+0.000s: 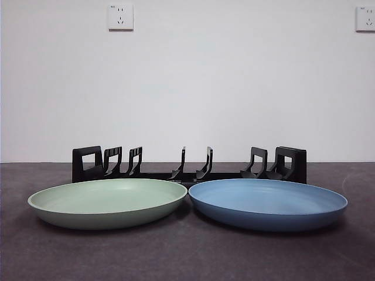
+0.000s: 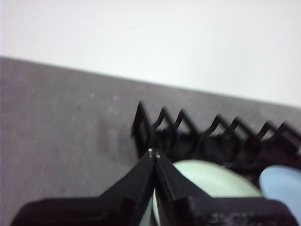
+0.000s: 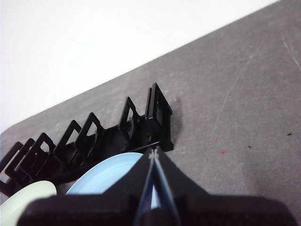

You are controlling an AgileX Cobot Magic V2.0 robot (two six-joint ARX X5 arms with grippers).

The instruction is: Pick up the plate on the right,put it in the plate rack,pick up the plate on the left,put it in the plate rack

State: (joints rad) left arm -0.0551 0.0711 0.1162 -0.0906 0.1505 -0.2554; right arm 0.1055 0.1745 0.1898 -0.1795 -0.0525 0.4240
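Plate rack (image 1: 188, 164): I saw black plastic, slightly glossy.
Green plate (image 1: 108, 202): smooth, matt.
Blue plate (image 1: 268, 203): smooth, satin sheen.
Table (image 1: 187, 257): dark, matt, faintly speckled.

Low front camera; both wrist views, somewhat blurred, overlook rack (image 1: 187, 167).

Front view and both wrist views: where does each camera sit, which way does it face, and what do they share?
Front view: low at table height, looking level across the green plate and blue plate to the plate rack and wall; no arm shows.
Left wrist view: on the left arm, looking down past the left hand, tips together, at the green plate and rack.
Right wrist view: on the right arm, looking down past the right hand, tips together, at the blue plate and the rack's end.
Shared: all three show both plates and the rack.
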